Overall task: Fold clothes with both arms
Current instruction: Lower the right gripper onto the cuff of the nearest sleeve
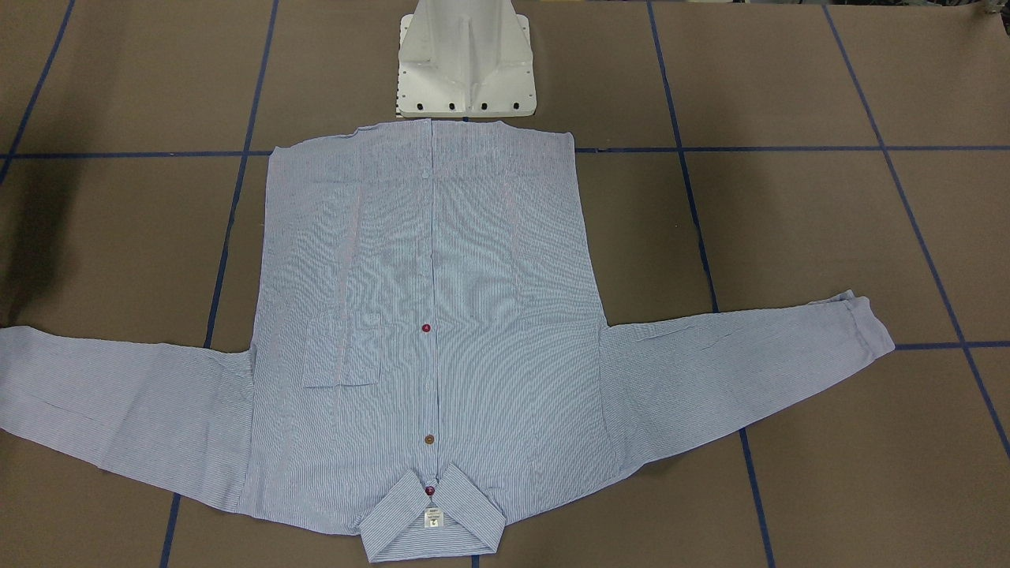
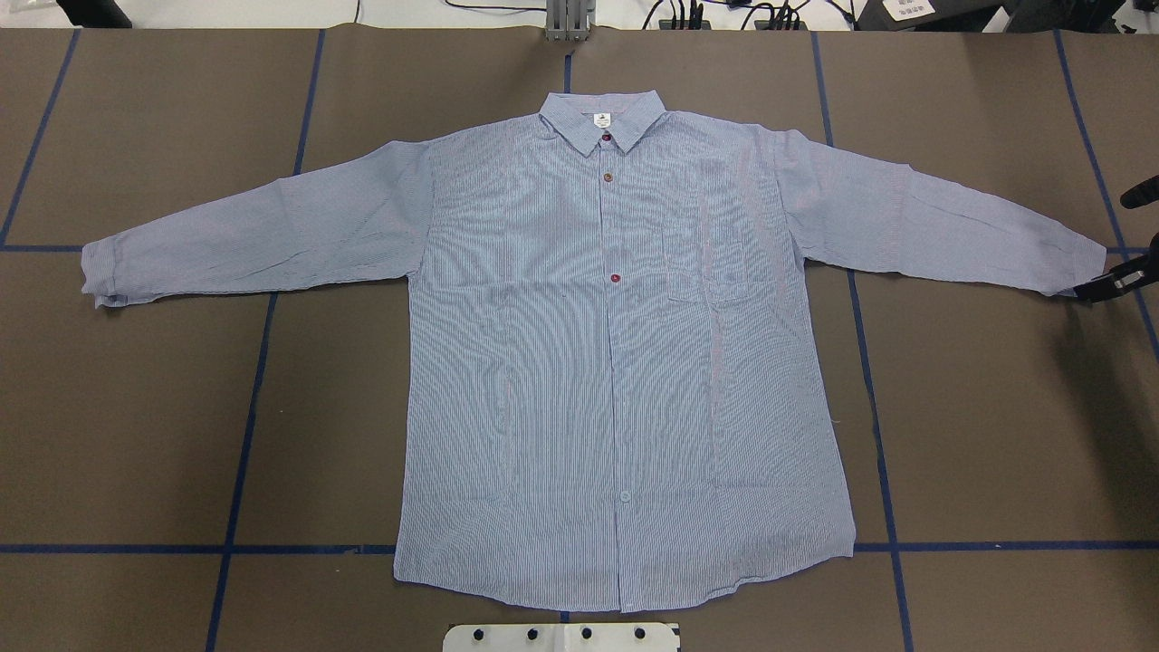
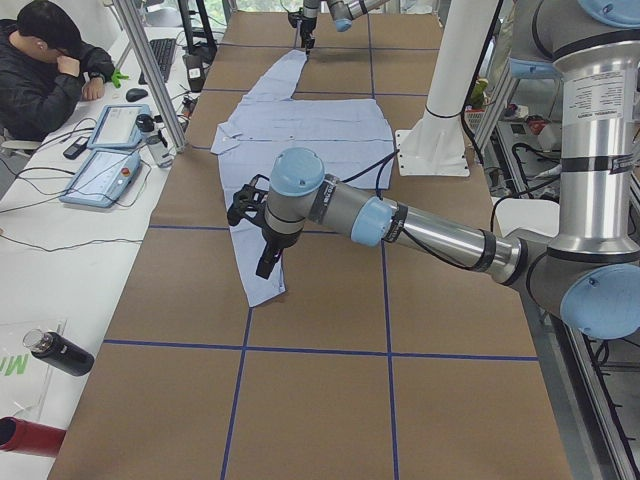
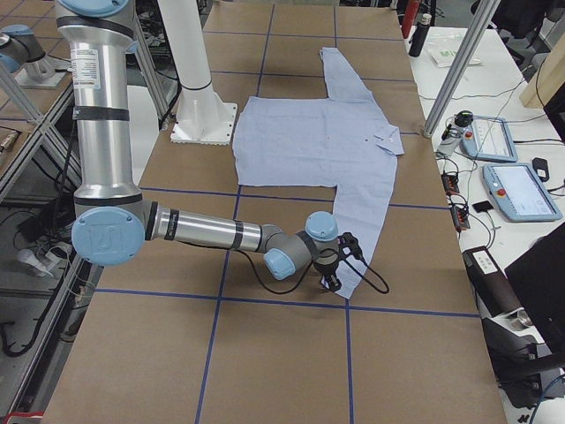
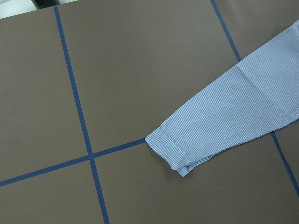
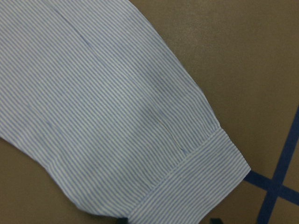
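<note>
The light blue striped shirt [image 2: 616, 362] lies flat and face up on the brown table, buttoned, with both sleeves spread wide and its collar [image 1: 432, 521] away from the robot. In the overhead view my right gripper [image 2: 1100, 288] sits at the tip of the right-hand sleeve. The right wrist view shows that cuff [image 6: 196, 186] close below, with two dark fingertips [image 6: 122, 220] apart at the frame's bottom edge, so it is open. My left gripper [image 3: 265, 262] hovers over the other sleeve near its cuff [image 5: 173, 151]. It is open.
The white pedestal base [image 1: 465, 63] stands just behind the shirt's hem. Blue tape lines [image 2: 244, 435] cross the table. Along the far long side runs a white desk with tablets [image 3: 105, 165], a black bottle [image 3: 60, 352] and a seated person [image 3: 50, 60].
</note>
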Action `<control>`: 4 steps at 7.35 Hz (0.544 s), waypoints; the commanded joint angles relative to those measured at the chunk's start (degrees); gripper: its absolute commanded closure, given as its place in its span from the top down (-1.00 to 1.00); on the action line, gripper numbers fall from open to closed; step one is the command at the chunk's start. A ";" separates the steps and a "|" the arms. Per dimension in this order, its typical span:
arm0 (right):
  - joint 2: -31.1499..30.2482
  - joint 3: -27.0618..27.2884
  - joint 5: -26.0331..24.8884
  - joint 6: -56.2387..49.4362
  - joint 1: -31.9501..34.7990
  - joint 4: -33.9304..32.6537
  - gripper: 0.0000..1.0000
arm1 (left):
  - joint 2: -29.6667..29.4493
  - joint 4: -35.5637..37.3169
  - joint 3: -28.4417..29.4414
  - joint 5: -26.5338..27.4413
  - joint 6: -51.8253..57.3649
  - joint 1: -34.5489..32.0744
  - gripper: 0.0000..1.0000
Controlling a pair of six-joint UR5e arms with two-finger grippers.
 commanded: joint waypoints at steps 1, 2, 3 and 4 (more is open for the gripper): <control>0.82 -0.74 -0.45 -0.98 -0.12 0.00 0.21 | 0.00 0.00 0.03 -0.09 -0.10 0.00 1.00; 0.82 -1.09 -0.54 -1.25 -0.12 0.00 0.19 | 0.00 0.00 0.03 -0.09 -0.18 0.00 1.00; 0.82 -1.09 -0.62 -1.42 -0.12 0.00 0.18 | 0.00 0.00 0.03 -0.09 -0.18 0.00 1.00; 0.64 -1.09 -0.63 -1.34 -0.03 0.00 0.12 | 0.00 0.00 0.03 -0.09 -0.18 0.00 1.00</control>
